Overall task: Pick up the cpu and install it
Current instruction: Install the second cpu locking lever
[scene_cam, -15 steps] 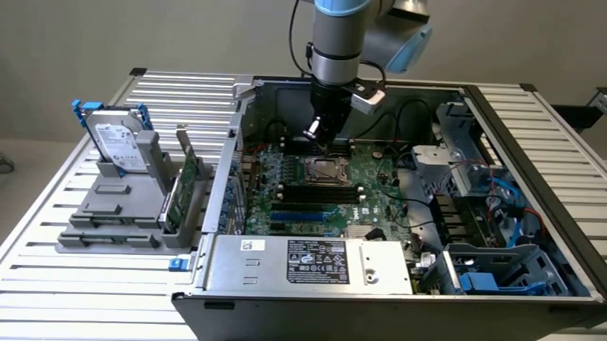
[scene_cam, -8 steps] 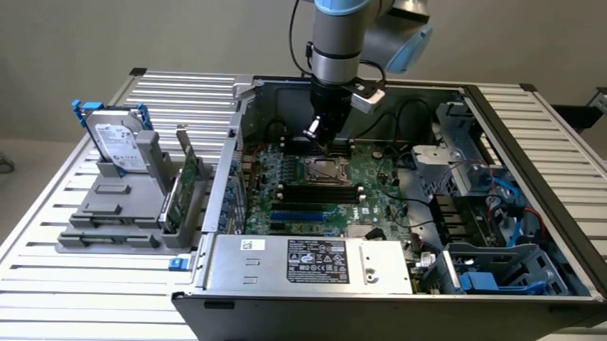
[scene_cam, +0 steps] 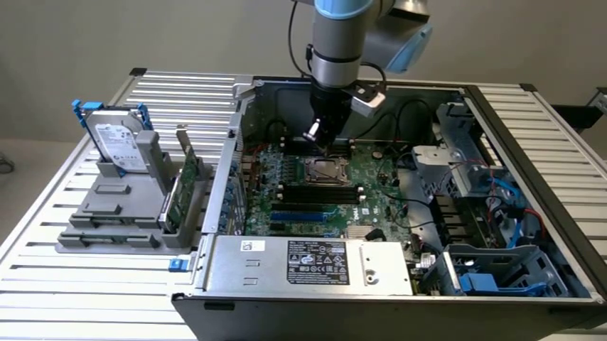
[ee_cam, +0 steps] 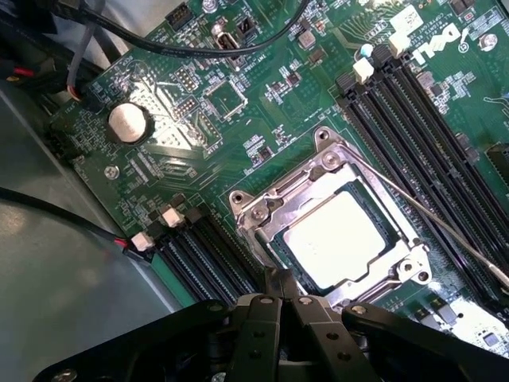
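The cpu [ee_cam: 338, 239], a flat square chip with a silvery-white top, lies inside the metal-framed motherboard socket [ee_cam: 256, 213]. In the exterior view the socket [scene_cam: 326, 170] sits in the middle of the green motherboard in the open computer case. My gripper [ee_cam: 280, 280] is shut with nothing between its black fingers. Its tips hang just over the socket frame's edge, beside the chip. In the exterior view the gripper [scene_cam: 314, 135] points down a little above and behind the socket.
Black memory slots [ee_cam: 413, 135] flank the socket. A coin battery [ee_cam: 128, 123] and black cables [ee_cam: 159, 44] lie nearby. A grey hard drive [scene_cam: 119, 145] stands in a holder at the exterior view's left. The power supply [scene_cam: 308, 263] and drive cage [scene_cam: 474, 170] bound the board.
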`<state>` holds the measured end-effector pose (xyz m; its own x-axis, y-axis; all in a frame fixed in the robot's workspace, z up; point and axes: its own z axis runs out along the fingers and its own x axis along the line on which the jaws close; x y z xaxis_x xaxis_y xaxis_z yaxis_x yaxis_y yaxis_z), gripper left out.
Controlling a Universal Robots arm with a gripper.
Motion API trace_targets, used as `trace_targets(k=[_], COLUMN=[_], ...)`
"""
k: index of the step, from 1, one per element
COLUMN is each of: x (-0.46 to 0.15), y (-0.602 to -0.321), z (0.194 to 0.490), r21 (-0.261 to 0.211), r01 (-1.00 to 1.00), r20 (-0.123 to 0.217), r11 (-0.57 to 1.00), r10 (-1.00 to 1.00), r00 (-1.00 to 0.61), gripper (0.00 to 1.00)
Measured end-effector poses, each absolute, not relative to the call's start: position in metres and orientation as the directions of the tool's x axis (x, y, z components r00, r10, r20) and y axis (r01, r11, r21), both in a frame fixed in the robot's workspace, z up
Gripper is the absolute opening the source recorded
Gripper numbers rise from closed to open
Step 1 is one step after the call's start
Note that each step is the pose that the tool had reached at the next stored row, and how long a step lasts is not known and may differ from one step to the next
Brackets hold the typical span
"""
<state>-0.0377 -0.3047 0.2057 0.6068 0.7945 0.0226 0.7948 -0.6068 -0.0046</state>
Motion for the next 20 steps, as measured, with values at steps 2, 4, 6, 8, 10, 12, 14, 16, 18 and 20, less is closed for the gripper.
trace_targets(k=[2,4,6,8,10,12,14,16,18,20], x=[-0.038,-0.038,-0.038,-0.038,-0.039,-0.04,-0.043,-0.045,-0.048,-0.049], y=[-0.307,-0.307,-0.307,-0.307,-0.307,-0.308,-0.31,-0.312,-0.313,-0.313], z=[0.206,0.206,0.206,0.206,0.206,0.206,0.206,0.206,0.207,0.208], r21=[-0.005,-0.005,-0.006,-0.007,-0.008,-0.008,-0.008,-0.008,-0.008,-0.009], r01=[0.795,0.795,0.795,0.795,0.796,0.796,0.796,0.796,0.797,0.798], r20=[0.022,0.023,0.024,0.026,0.027,0.027,0.026,0.027,0.026,0.028], r11=[-0.607,-0.607,-0.607,-0.606,-0.606,-0.606,-0.605,-0.605,-0.604,-0.603], r10=[0.795,0.794,0.795,0.795,0.795,0.795,0.796,0.796,0.797,0.797], r00=[0.607,0.607,0.607,0.606,0.606,0.606,0.605,0.605,0.604,0.603], gripper=[0.11,0.11,0.11,0.11,0.11,0.11,0.11,0.11,0.11,0.11])
